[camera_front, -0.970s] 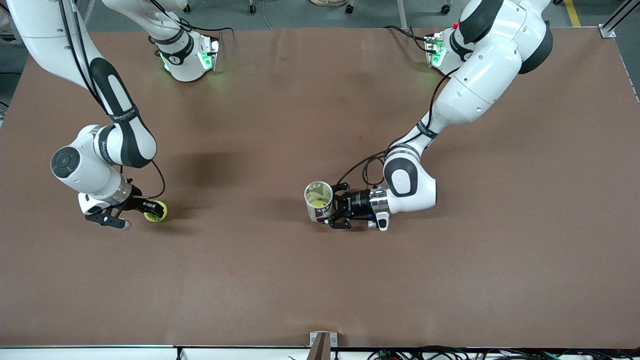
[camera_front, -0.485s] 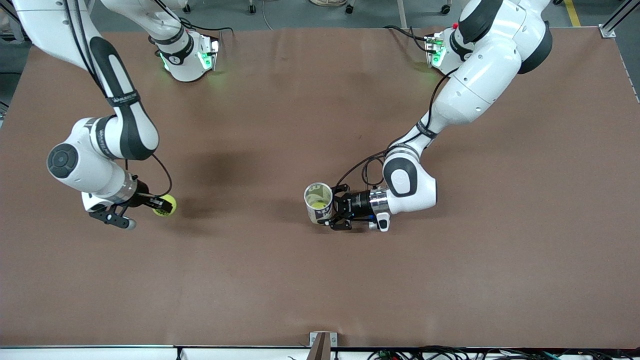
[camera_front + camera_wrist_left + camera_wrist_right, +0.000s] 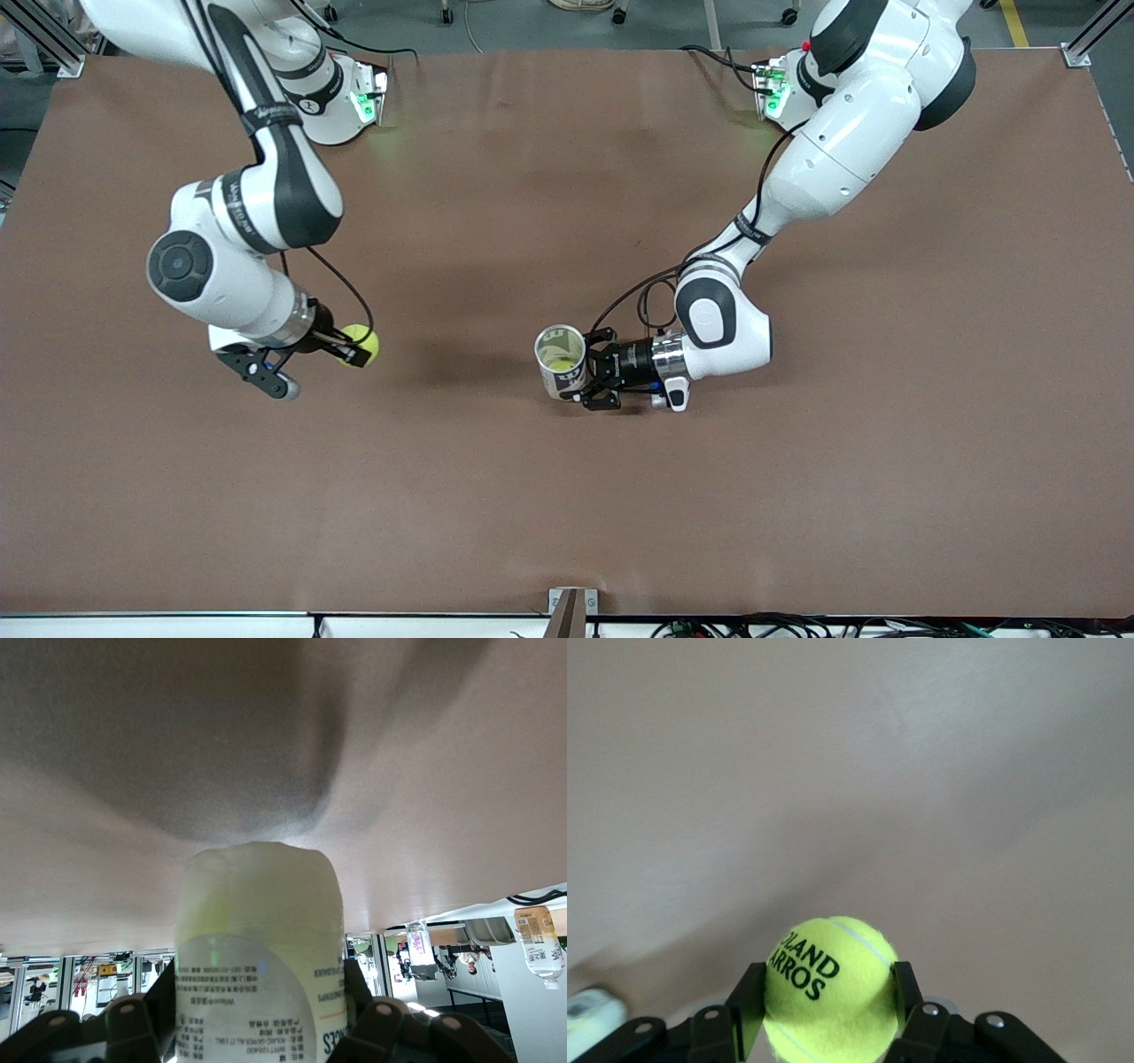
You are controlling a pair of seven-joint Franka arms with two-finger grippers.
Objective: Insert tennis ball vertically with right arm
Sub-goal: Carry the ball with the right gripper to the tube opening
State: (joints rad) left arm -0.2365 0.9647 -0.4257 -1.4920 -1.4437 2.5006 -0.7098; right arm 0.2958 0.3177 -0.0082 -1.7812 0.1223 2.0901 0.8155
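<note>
My right gripper (image 3: 354, 348) is shut on a yellow-green tennis ball (image 3: 363, 342) and holds it above the brown table (image 3: 549, 514), on the can's side toward the right arm's end. In the right wrist view the ball (image 3: 828, 992) sits between the black fingers (image 3: 748, 1001) of that gripper (image 3: 826, 1005). My left gripper (image 3: 586, 377) is shut on the side of an upright labelled can (image 3: 561, 365) at mid-table. The can's open mouth (image 3: 559, 346) faces up and shows yellow-green inside. In the left wrist view the can (image 3: 259, 939) fills that gripper (image 3: 259, 997).
Both arm bases (image 3: 341, 102) stand along the table edge farthest from the front camera. Black cables (image 3: 633, 301) loop beside the left wrist. A small bracket (image 3: 571, 611) sits at the edge nearest the front camera.
My right arm has risen and carried the tennis ball toward the can. The left gripper and the can have shifted only slightly.
</note>
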